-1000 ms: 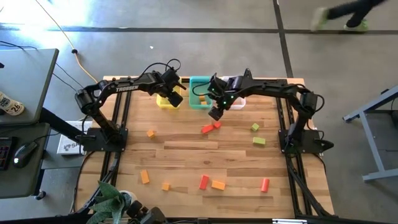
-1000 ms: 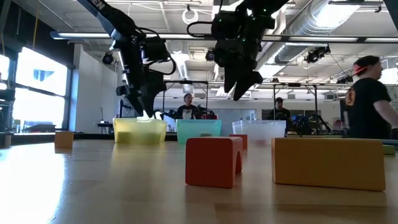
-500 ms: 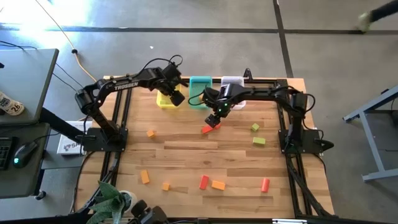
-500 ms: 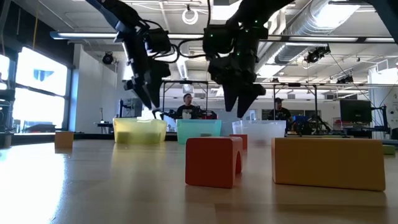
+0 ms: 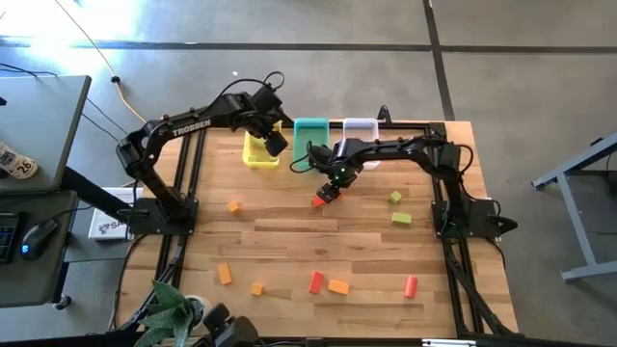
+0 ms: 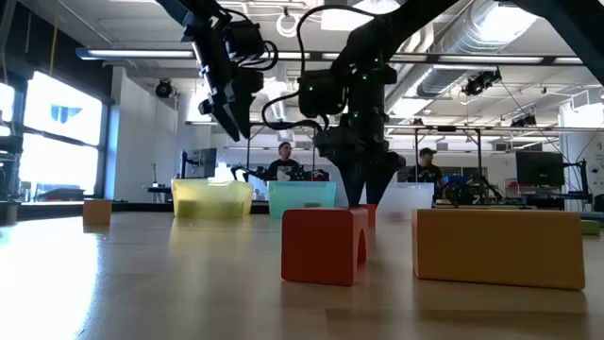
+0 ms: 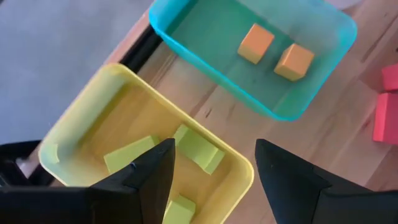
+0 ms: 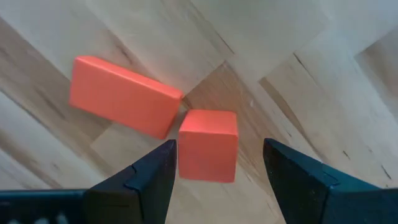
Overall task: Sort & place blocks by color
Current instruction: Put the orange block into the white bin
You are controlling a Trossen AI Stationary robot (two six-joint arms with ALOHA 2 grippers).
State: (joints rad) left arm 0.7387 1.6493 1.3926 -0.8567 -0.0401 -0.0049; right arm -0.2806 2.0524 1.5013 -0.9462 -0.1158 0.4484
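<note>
We see the right gripper, spread and empty, over a small red cube touching a longer red block; our left gripper hangs open above the yellow bin.

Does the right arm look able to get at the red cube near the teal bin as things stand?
Probably yes. The right gripper hangs open right above the red cube, fingers either side. Only the longer red block touching one corner might crowd a finger; nothing covers the cube.

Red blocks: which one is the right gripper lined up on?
The small red cube, centred between the open right gripper. The longer red block beside it lies outside the fingers.
</note>
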